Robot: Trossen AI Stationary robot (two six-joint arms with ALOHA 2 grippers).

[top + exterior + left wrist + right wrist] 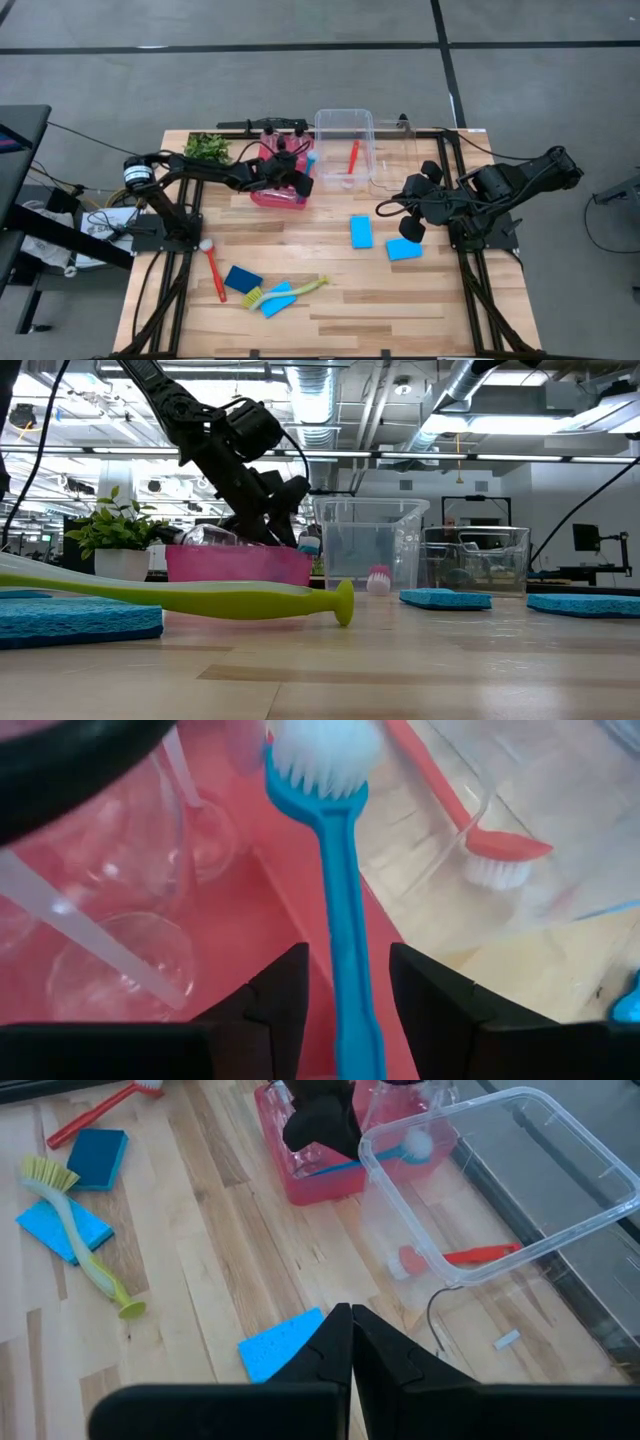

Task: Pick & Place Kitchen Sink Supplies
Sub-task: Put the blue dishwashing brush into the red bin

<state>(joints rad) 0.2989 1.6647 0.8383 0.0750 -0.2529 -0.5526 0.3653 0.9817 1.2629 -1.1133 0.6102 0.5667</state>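
While over the red tray (262, 197), left fingers (290, 990) clasping blue brush (340, 930); right fingers (335, 1335) clenched.

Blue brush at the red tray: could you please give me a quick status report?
Left end effector shut on blue brush, over red tray. Right end effector shut, empty, parked above table. Clear bin holds a red brush; nothing blocking.

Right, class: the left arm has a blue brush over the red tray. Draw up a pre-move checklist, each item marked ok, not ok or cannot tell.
1. Left pincer closed on blue brush: ok.
2. Brush held straight between the fingers: ok.
3. Brush clear of the red tray rim: cannot tell.
4. Clear bin beside the tray open, with a red brush inside: ok.
5. Right pincer shut, holding nothing, away over the table: ok.
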